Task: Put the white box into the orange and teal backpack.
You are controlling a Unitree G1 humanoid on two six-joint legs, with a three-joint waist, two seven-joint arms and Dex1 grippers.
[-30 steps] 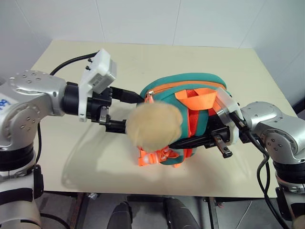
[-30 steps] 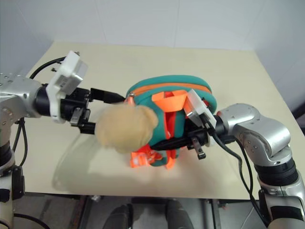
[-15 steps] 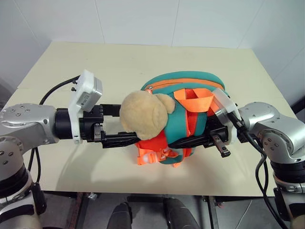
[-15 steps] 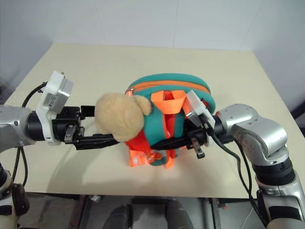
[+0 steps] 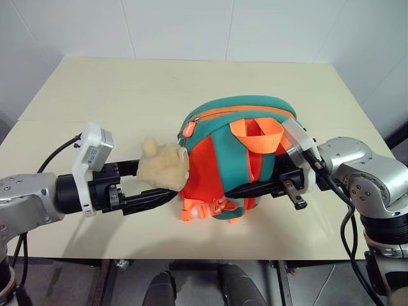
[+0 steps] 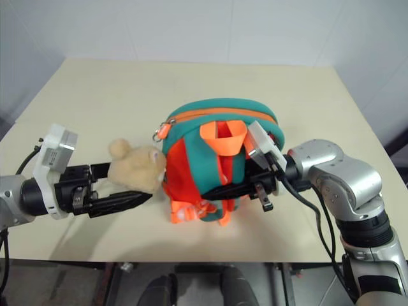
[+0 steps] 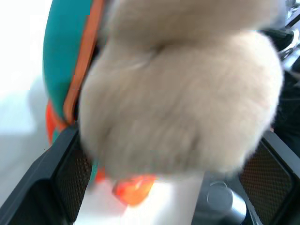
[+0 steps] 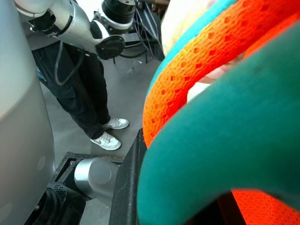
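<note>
Two grippers flank the orange and teal backpack (image 5: 239, 162), which stands upright near the front edge of the beige table (image 5: 115, 95), its orange top loop up and its teal straps facing the camera. The right gripper (image 5: 255, 190) reaches in level from the right, its black fingers pressed together on a teal strap low on the pack, as the right wrist view shows with teal and orange webbing across them. The left gripper (image 5: 156, 185) comes in level from the left with its fingers spread wide, the beige plush toy (image 5: 162, 167) lying between and over them, touching the pack's left side. A person's dark trousers and white shoes (image 8: 110, 136) show beyond the table
</note>
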